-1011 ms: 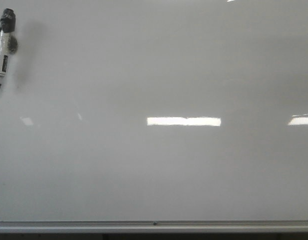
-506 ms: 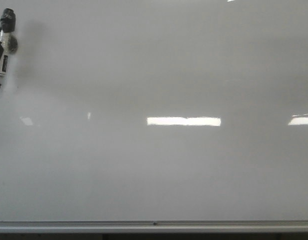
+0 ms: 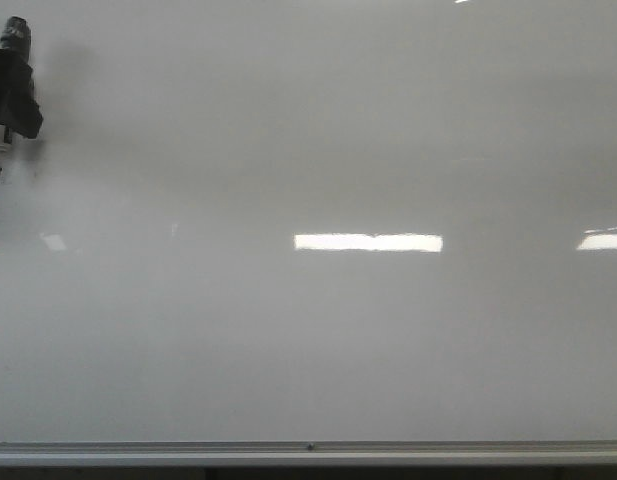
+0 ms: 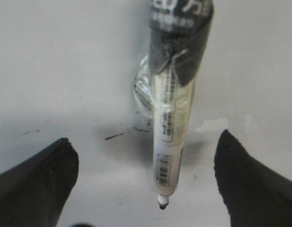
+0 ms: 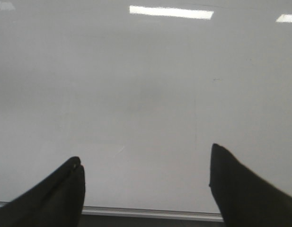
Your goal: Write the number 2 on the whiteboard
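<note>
Left wrist view: marker (image 4: 176,94) on whiteboard (image 4: 65,71), uncapped tip toward camera, long axis along the line of approach, midway between fingers (image 4: 37,184). Left end effector (image 4: 146,189) wide open, holding nothing, not touching the barrel. Front view: marker (image 3: 0,150) near far left corner, tip down toward the near frame edge (image 3: 308,452), upper barrel hidden behind left end effector (image 3: 13,90). Number 2 not yet written. Risks, as judged: off-centre closing could knock the marker loose; bare tip could smear. Right end effector (image 5: 146,189) open, empty, near frame edge.
</note>
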{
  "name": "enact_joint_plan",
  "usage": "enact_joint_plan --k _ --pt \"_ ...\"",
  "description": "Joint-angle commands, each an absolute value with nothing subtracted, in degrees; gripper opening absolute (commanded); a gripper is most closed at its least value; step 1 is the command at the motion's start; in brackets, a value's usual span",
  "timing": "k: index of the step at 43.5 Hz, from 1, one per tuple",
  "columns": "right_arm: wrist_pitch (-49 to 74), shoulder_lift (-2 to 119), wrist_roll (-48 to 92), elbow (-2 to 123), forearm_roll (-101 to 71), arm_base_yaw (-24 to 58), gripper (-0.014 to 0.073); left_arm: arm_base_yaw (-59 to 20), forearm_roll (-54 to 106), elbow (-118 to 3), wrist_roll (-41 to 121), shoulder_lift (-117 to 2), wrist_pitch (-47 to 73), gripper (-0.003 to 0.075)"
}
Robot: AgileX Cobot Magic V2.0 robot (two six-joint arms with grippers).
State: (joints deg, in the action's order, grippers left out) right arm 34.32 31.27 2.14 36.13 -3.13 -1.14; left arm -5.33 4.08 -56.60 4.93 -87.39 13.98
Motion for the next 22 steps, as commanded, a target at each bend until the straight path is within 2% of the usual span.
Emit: enact_joint_plan --k 1,17,22 --pt "30.36 31.94 2.69 37.50 -2.87 -1.13 0.0571 -5.42 5.38 -58.79 4.36 -85.99 10.39 0.0503" --pt "30.23 31.94 2.69 37.50 -2.87 -1.13 0.0571 -5.42 5.51 -58.79 4.36 -87.97 10.74 0.0345" --pt "30.23 31.94 2.69 37.50 -2.87 -1.13 0.0571 -5.42 5.51 -58.79 4.36 -87.97 10.40 0.0239"
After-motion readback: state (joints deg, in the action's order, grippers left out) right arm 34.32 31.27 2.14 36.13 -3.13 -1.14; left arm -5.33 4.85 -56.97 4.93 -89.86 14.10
